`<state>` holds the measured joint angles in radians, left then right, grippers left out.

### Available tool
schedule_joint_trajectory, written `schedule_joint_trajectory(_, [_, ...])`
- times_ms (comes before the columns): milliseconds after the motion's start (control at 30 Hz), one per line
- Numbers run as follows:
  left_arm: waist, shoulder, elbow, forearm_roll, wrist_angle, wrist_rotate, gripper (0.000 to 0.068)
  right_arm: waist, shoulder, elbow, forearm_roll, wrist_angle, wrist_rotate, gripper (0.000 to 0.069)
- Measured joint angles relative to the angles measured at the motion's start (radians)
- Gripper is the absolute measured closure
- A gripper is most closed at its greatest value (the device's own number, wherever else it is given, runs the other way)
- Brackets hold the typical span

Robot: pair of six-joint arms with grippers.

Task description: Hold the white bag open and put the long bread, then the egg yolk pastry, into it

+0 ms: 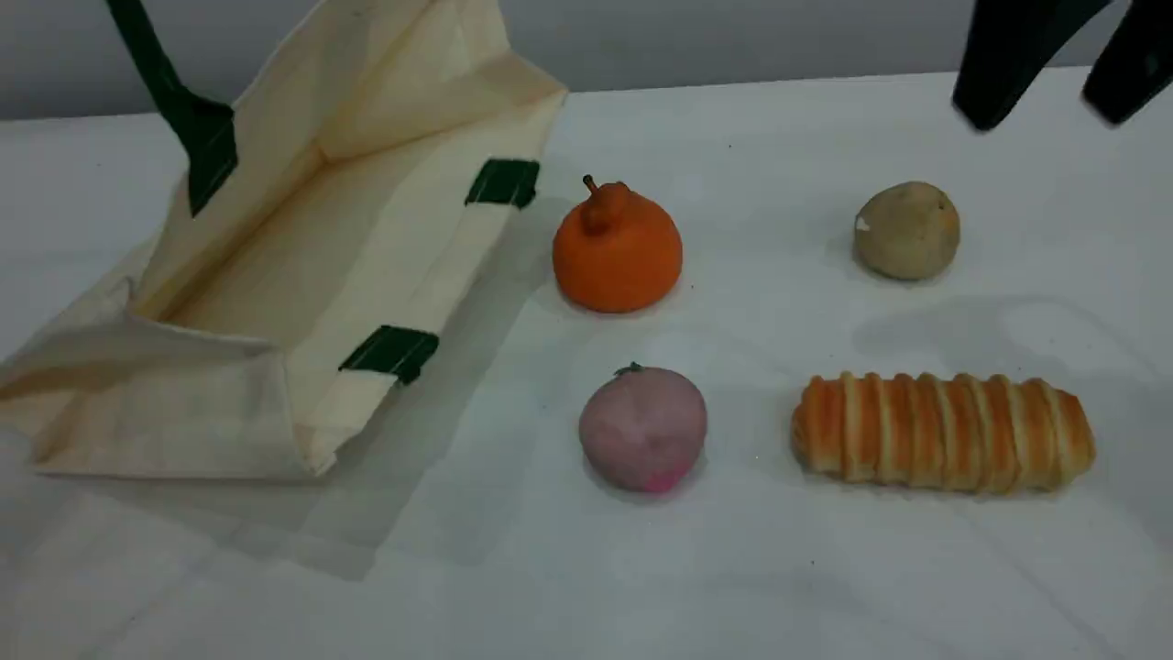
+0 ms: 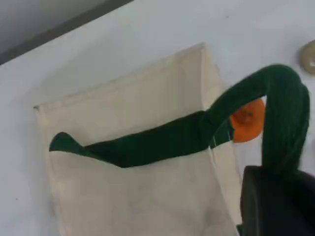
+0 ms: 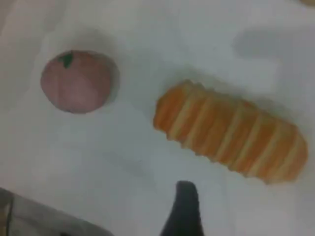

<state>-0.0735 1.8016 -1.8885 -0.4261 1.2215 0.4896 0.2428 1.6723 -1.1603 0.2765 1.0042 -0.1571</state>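
L claw's (image 2: 278, 201) pinching white bag's (image 1: 367, 247) green handle (image 2: 147, 145), R claw's (image 1: 1046, 117) hovering spread up above long bread (image 1: 944, 433) — risk: handle slipping, bag mouth collapsing.

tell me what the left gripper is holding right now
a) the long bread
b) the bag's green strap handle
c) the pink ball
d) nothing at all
b: in the left wrist view the green strap handle of the white bag loops down into the shut left gripper, while the long bread and the pink ball lie on the table.
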Motion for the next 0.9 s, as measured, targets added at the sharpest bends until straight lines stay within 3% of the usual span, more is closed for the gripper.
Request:
schedule_joint_trajectory(500, [0.000, 0.000, 0.000, 0.000, 0.000, 0.001, 0.0598, 0.008, 0.262, 0.000, -0.019, -0.034, 0.224, 0.0128])
schedule_joint_trajectory(900, [0.000, 0.000, 0.000, 0.004, 0.000, 0.000, 0.0598, 0.018, 0.346, 0.000, -0.019, -0.143, 0.227, 0.0128])
